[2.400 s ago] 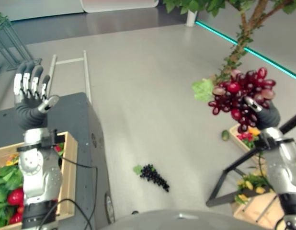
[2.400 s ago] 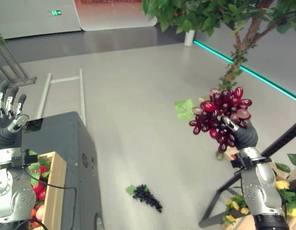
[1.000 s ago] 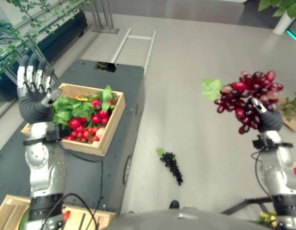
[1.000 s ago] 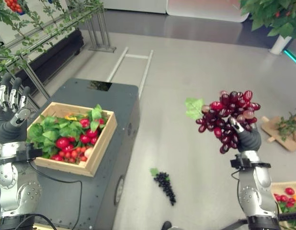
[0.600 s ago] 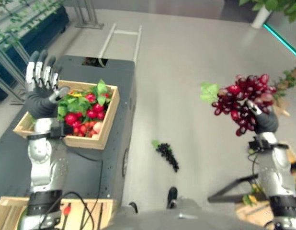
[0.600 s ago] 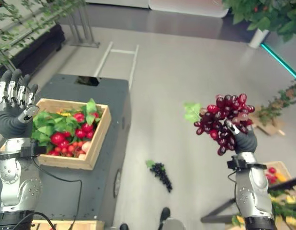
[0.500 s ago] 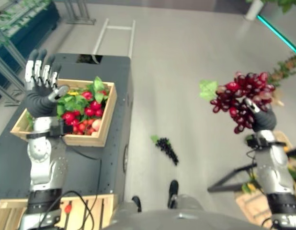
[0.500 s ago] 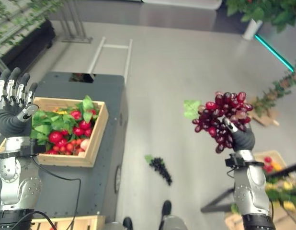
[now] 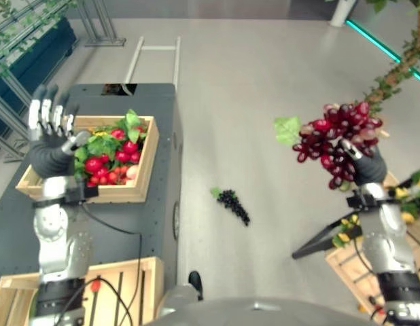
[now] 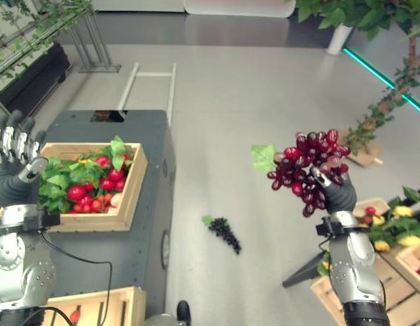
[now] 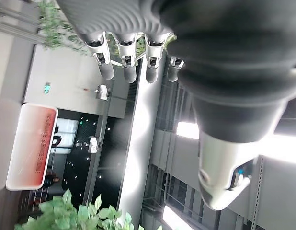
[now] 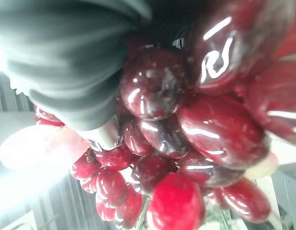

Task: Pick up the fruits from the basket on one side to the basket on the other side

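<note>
- Nearest on the right, a wooden crate (image 10: 346, 285) of yellow and red fruit sits off the floor on a black stand; judged from the task, this is the side the fruit comes from.
- Nearest on the left, the end of a nearly empty slatted crate (image 9: 121, 288) lies on the dark tabletop (image 9: 159, 176).
- The right hand (image 9: 365, 166) is raised on the right, its fingers curled round a bunch of red grapes (image 9: 336, 142); the right wrist view shows the grapes pressed against the palm. The bunch stands up and to the left of the hand, with a green leaf (image 9: 287, 129) at its left end, so its long axis runs left to right and slightly downward toward the hand.
- The left hand (image 9: 50, 136) is held up over the near left edge of the tabletop, fingers straight and spread, holding nothing.
- Just beyond the left hand sits the wooden basket (image 9: 145, 159), already holding red fruit and green leaves.
- The relation that matters: the basket lies well to the left of the held bunch, across open floor, and lower than it. The carrying hand is the farther of the two from it, so the bunch probably has to travel left.
- On the floor between tabletop and right arm lies a bunch of dark grapes (image 9: 234, 206), apart from both hands.
</note>
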